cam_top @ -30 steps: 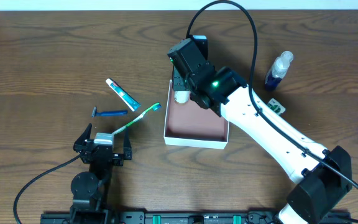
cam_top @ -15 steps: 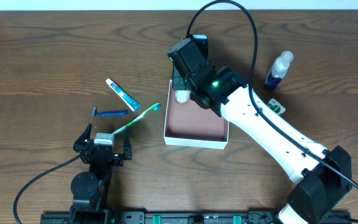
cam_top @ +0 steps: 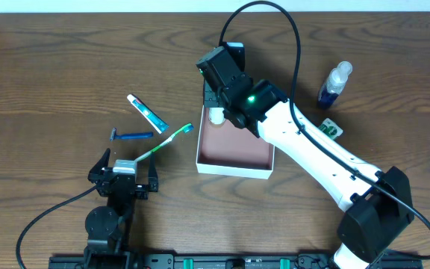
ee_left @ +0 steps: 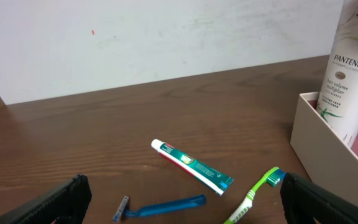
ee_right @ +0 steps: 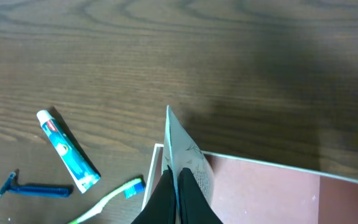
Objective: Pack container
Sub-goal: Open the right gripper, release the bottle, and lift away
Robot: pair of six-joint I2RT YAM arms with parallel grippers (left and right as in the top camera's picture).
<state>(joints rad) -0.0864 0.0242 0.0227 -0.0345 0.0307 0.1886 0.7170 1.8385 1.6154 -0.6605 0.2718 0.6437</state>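
Observation:
The container [cam_top: 234,171] is a shallow white-walled box with a pinkish-brown floor, at the table's middle. It also shows in the left wrist view [ee_left: 303,134] and the right wrist view [ee_right: 272,186]. My right gripper [cam_top: 216,99] is shut on a white Pantene tube [cam_top: 216,115] and holds it upright inside the container's far left corner. The right wrist view shows its fingers [ee_right: 178,194] pinching the tube's flat end [ee_right: 185,155]. The tube also shows in the left wrist view [ee_left: 352,74]. My left gripper [cam_top: 123,173] is open and empty near the front left [ee_left: 194,200].
A toothpaste tube [cam_top: 147,113], a blue razor [cam_top: 131,136] and a green toothbrush [cam_top: 164,142] lie left of the container. A blue spray bottle [cam_top: 333,84] and a small green packet [cam_top: 331,128] lie to its right.
My right arm has shifted slightly left and away with the tube, still over the container's far left corner. The left arm has not moved.

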